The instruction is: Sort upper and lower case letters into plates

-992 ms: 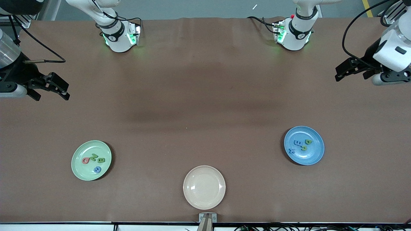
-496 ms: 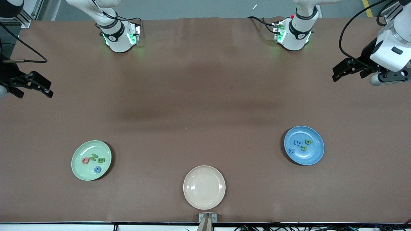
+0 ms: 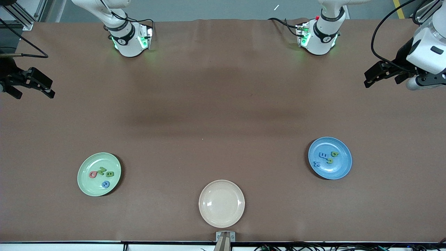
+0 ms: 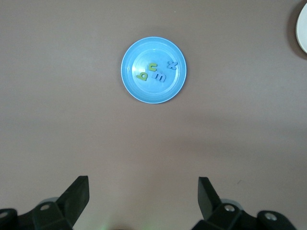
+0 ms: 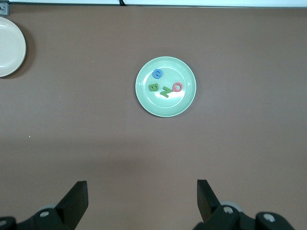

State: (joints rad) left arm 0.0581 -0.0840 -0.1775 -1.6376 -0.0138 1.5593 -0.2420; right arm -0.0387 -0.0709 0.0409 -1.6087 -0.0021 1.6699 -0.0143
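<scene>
1. Left pincer [image 3: 370,77] up at the upper right of the frame, spread wide, holding nothing.
2. Right pincer [image 3: 41,85] at the upper left, spread wide too.
3. Green plate [image 3: 87,183] lower left with 4 letters [image 3: 101,174].
4. Blue plate [image 3: 339,167] at right with 4 small letters [image 3: 325,158].
5. Cream plate [image 3: 221,203] at bottom middle of the table [image 3: 223,104].

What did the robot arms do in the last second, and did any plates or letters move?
The right gripper drew back toward its end of the table and rose in the view, open and empty. The left gripper barely shifted, also open. The pale green plate, blue plate, cream-beige plate and the letters stayed put.
</scene>
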